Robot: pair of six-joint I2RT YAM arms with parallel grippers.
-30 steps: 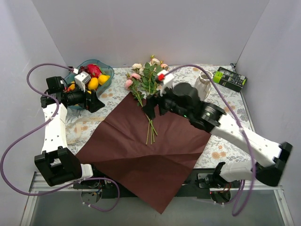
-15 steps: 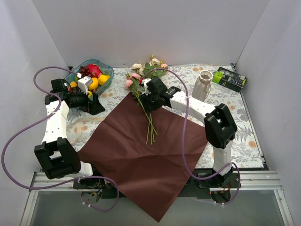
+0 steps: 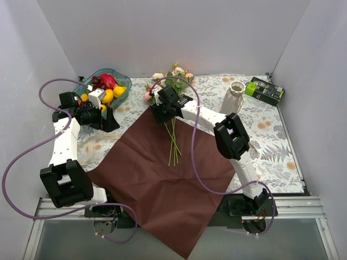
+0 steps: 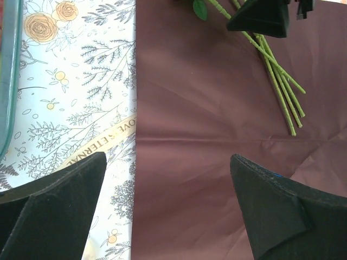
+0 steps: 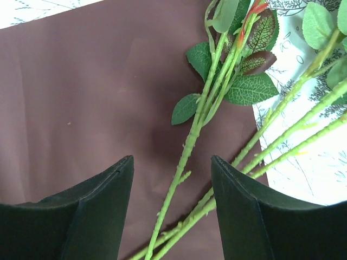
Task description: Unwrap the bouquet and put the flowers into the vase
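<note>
Right end effector (image 5: 171, 162) was down over the flowers (image 3: 174, 81), right at the top corner of the unfolded maroon paper (image 3: 162, 179). Its fingers (image 5: 81, 216) stood partly apart and one thorny green stem ran up through the gap, touching neither pad, so nothing was gripped. More stems slanted off past the right finger onto the printed cloth.

The flowers lay flat on the desk (image 3: 265, 141), blooms toward the back wall and cut ends resting on the paper.

Over on the left, the left end effector (image 4: 167, 157) hung wide open and held nothing, above the paper's left edge, where a beige ribbon (image 4: 103, 143) lay on the cloth. The blue fruit bowl (image 3: 116, 72) sat just behind that arm.

The vase (image 3: 234, 97) stood upright, well to the right of the flowers, near the black-and-green box (image 3: 264, 90).
</note>
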